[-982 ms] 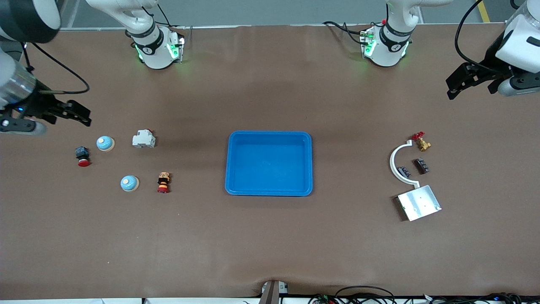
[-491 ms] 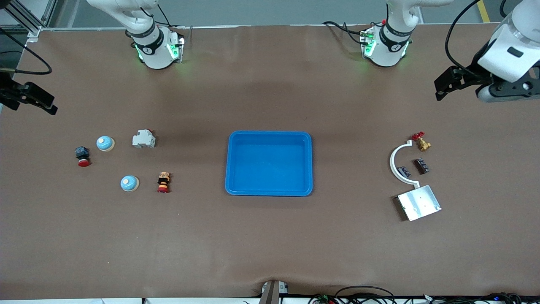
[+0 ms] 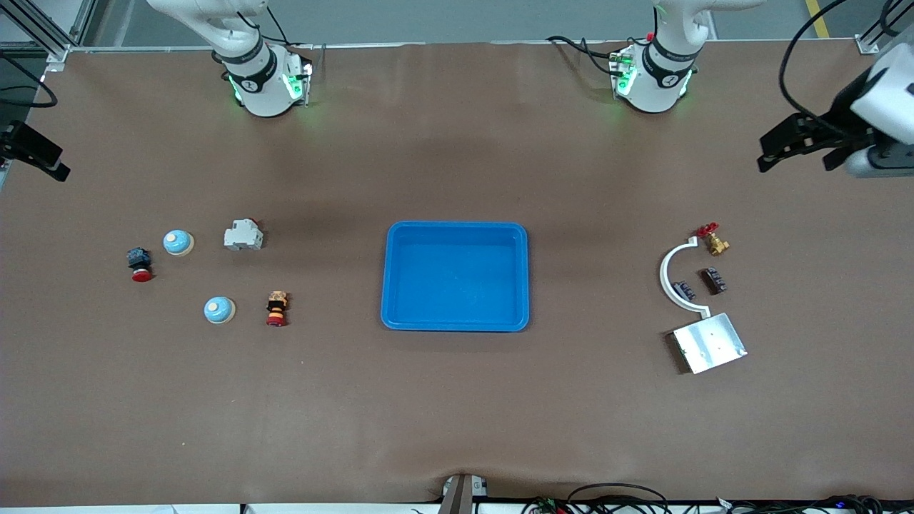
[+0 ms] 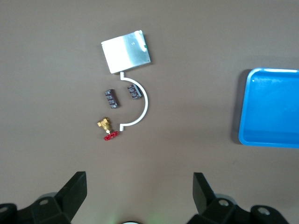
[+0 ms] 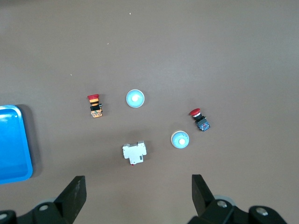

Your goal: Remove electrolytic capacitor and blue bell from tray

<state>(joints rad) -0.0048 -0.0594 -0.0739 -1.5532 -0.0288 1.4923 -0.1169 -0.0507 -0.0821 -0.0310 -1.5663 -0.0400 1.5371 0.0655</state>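
blue tray (image 3: 455,323) sits empty; two blue bells (image 3: 178,242) rest on table (image 3: 457,414). left end effector (image 4: 138,189) and right end effector (image 5: 138,191) hover wide open, holding nothing; best to park clear.

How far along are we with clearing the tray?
Done: the tray holds nothing, and two blue bells sit on the table toward the right arm's end. I can't pick out a capacitor. In hand: nothing; the left hand and right hand are open at the table's ends. Left: apparently nothing.
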